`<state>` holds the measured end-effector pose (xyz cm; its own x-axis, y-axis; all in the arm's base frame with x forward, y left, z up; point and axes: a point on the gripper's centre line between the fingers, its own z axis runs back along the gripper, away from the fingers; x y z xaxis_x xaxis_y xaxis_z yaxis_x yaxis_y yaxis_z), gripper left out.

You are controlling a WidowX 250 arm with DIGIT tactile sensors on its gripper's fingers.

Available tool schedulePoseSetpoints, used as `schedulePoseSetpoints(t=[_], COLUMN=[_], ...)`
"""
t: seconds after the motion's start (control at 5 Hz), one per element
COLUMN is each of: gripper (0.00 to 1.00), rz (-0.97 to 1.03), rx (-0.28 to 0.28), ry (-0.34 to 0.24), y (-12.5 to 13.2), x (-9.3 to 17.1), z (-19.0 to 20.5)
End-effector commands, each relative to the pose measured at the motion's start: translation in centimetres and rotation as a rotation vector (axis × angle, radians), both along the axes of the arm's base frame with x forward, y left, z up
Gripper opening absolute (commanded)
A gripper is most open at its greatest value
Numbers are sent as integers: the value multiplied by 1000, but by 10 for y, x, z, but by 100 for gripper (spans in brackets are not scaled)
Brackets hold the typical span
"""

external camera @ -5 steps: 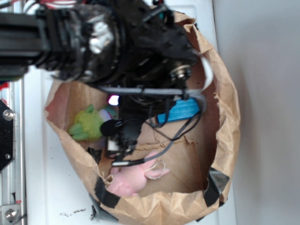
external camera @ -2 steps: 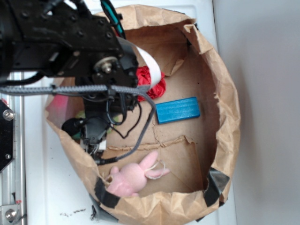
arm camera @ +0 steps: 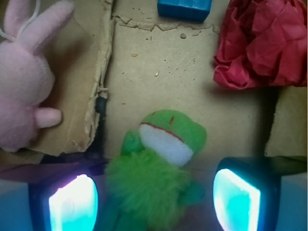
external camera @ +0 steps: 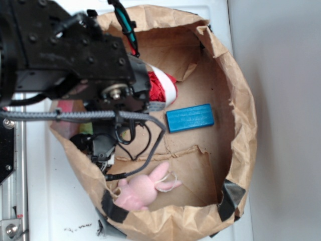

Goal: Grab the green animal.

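In the exterior view the black arm [external camera: 70, 55] reaches down into a brown paper bag [external camera: 241, 125] that lies on a white surface [external camera: 55, 201]; the pincer [external camera: 100, 148] is low at the bag's left side, its spread hidden. Inside lie one pink plush bunny [external camera: 143, 188], one blue block [external camera: 190, 118] and one red paper ball [external camera: 158, 88].

In the wrist view the pincer [arm camera: 154, 199] stands wide, one finger [arm camera: 72, 204] on each side of the green animal [arm camera: 154, 173], which lies between them on the cardboard floor, not gripped.

One green animal [arm camera: 159, 178]; one pink bunny [arm camera: 24, 91]; one blue block [external camera: 190, 118]; one red paper ball [arm camera: 262, 43]
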<state>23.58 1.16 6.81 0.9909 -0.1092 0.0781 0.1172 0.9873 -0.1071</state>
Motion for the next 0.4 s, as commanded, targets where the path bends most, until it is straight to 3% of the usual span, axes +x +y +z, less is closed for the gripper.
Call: schedulePoseSetpoints(t=[0.0, 0.2], gripper=[100, 100], rz=[-1, -5], rx=[45, 39], ry=[-8, -2], y=[-8, -9], x=[7, 9], z=[6, 6])
